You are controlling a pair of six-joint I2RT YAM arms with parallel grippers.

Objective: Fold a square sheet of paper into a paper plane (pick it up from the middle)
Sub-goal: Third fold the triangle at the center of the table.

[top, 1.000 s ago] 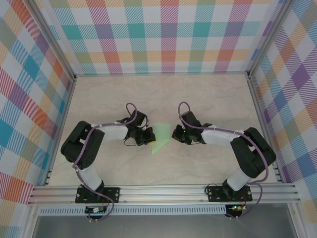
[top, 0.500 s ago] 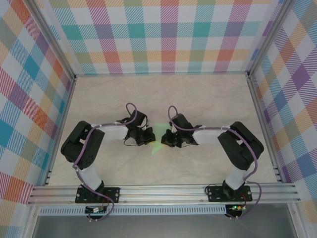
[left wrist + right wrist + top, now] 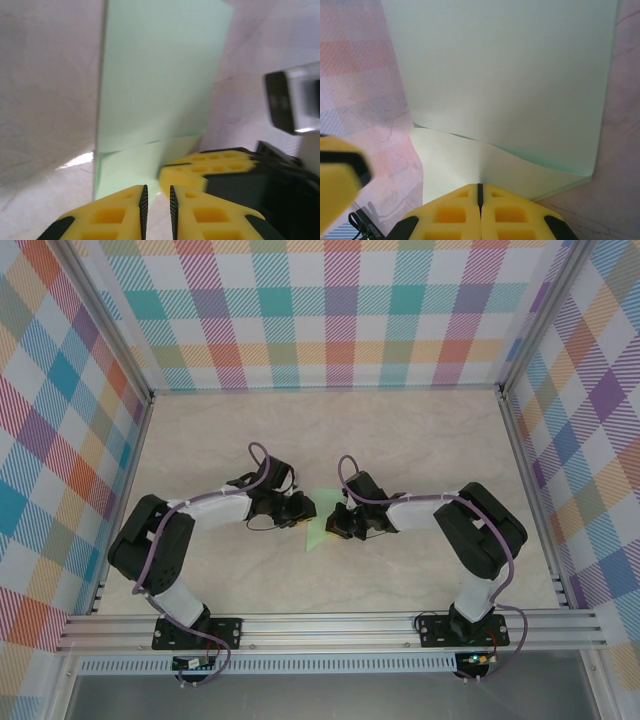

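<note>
The paper (image 3: 318,524) lies on the table (image 3: 400,430) near its middle, between the 2 grippers. The left gripper (image 3: 303,510) is at its left edge and the right gripper (image 3: 337,522) at its right edge, facing each other across it. Walls (image 3: 340,320) stand behind the table and on both sides, and a rail (image 3: 330,625) runs along the front.

From the left wrist, the paper (image 3: 160,75) stretches ahead of the left gripper (image 3: 156,192), with a finger (image 3: 205,167) of the right gripper just to the right, at the paper's near part.

From the right wrist, the paper (image 3: 510,70) lies ahead of the right gripper (image 3: 480,189), whose tips are at the folded upper layer. The lower layer lies beyond. A finger (image 3: 337,167) of the left gripper sits to the left, beside the paper.
</note>
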